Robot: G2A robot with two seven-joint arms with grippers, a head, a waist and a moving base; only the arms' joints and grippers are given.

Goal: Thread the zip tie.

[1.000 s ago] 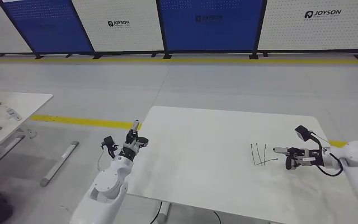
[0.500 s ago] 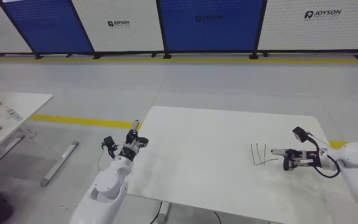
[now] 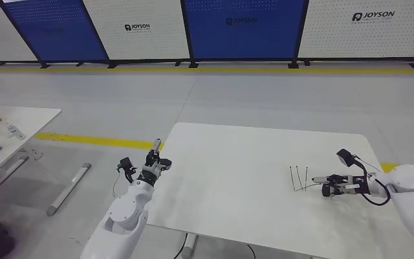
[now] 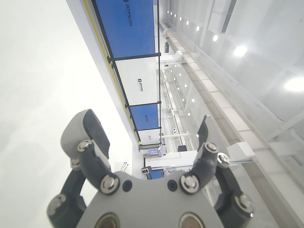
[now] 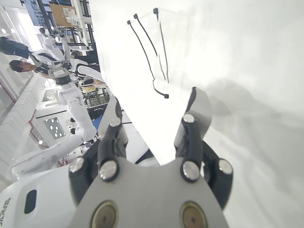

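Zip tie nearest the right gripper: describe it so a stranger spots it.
Near the right end of the white table, four black zip ties lie before the right gripper. The nearest one lies crosswise; the other three run side by side.

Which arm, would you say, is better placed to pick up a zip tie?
Right, probably: the right gripper is open beside the zip ties; the left gripper is raised by the table's left edge.

The white table stands on a pale grey floor. Beyond the table, blue and white pegboard panels run along a yellow floor line. Left of the table are a second yellow stripe, a smaller white table and a grey bar lying on the floor. Round ceiling lights shine high above the table
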